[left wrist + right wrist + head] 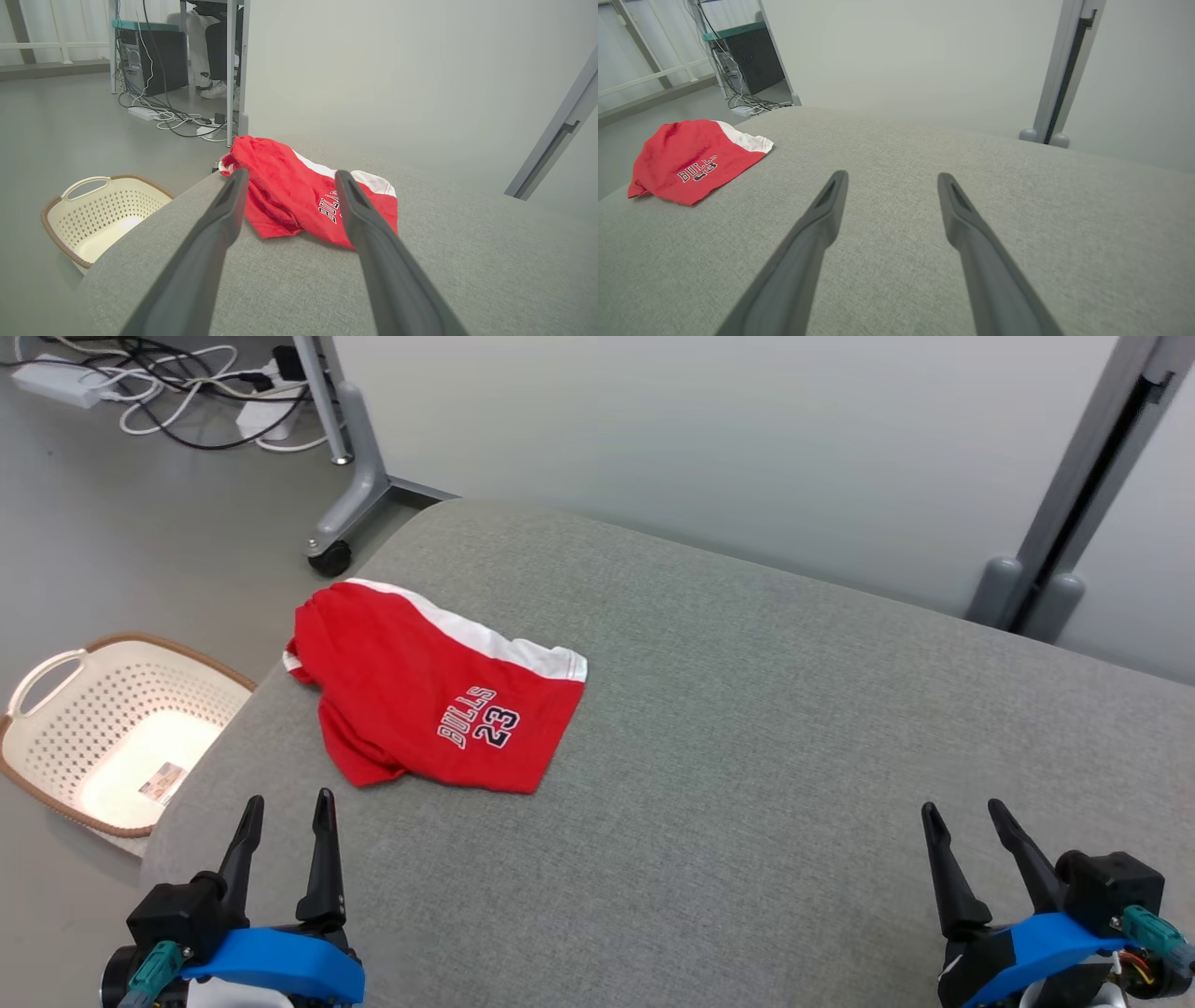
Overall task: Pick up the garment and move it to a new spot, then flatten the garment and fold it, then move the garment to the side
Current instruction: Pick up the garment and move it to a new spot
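A broad grey fabric-covered surface (747,756) with a rounded far-left corner carries one item — a red garment (420,700) with a white side panel and "BULLS 23" lettering. The garment lies loosely folded and slightly rumpled near the surface's left edge, towards the far-left corner. Beside that edge, down on the grey floor (140,541), stands a cream perforated basket (65,747) with a brown rim.

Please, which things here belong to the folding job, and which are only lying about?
For the job:
- shorts, red, crumpled
- table top, grey, under them
- left hand, open
- right hand, open

Lying about:
- basket on the floor
- cables
- computer
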Controlling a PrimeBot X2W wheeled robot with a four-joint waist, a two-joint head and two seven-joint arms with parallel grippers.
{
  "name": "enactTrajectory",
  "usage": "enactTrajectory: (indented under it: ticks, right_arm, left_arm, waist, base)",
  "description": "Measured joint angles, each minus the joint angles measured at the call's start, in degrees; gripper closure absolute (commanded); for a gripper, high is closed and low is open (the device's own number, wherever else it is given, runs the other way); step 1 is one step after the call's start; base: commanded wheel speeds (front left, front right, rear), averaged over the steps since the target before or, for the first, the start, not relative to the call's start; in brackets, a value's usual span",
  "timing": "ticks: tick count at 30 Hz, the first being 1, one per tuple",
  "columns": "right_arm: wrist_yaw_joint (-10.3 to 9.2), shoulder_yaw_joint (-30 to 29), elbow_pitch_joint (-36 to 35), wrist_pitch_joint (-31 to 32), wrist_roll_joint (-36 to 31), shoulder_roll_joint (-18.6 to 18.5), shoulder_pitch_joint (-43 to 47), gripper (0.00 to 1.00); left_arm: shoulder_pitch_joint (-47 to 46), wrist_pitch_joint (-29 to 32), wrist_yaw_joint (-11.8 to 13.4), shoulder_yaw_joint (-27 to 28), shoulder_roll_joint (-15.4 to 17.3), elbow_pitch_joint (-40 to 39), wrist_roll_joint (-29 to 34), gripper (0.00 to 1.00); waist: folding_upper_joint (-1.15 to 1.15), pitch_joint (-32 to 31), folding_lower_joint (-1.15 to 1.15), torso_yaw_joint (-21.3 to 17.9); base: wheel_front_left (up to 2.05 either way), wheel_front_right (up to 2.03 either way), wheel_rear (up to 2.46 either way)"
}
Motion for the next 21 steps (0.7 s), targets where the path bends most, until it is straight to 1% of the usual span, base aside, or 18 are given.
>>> enactTrajectory:
  ticks: [5,9,17,21]
  right_arm:
    - [0.00,0.3,-0.1,0.0,0.0,0.1,0.0,0.00]
    - [0.00,0.4,-0.3,0.2,-0.1,0.1,0.0,0.00]
    - [0.00,0.5,-0.7,0.5,-0.3,0.0,-0.1,0.00]
    - [0.00,0.3,-0.9,0.5,-0.3,-0.1,-0.1,0.00]
  left_arm:
    - [0.2,0.0,0.0,0.0,0.1,-0.1,0.0,0.00]
    - [0.4,0.0,0.0,0.1,0.1,-0.2,-0.2,0.00]
    - [0.9,0.0,0.0,1.1,-0.1,-1.0,-0.5,0.00]
    - [0.9,0.0,0.0,1.6,-0.2,-1.3,-0.5,0.00]
  waist:
    - [0.00,0.2,0.00,3.0]
    - [0.00,0.6,0.00,4.6]
    - [0.00,1.6,0.00,5.1]
    - [0.00,2.0,0.00,4.6]
  base:
    - [0.00,0.00,0.00]
    - [0.00,0.00,0.00]
    - [0.00,0.00,0.00]
    - [0.00,0.00,0.00]
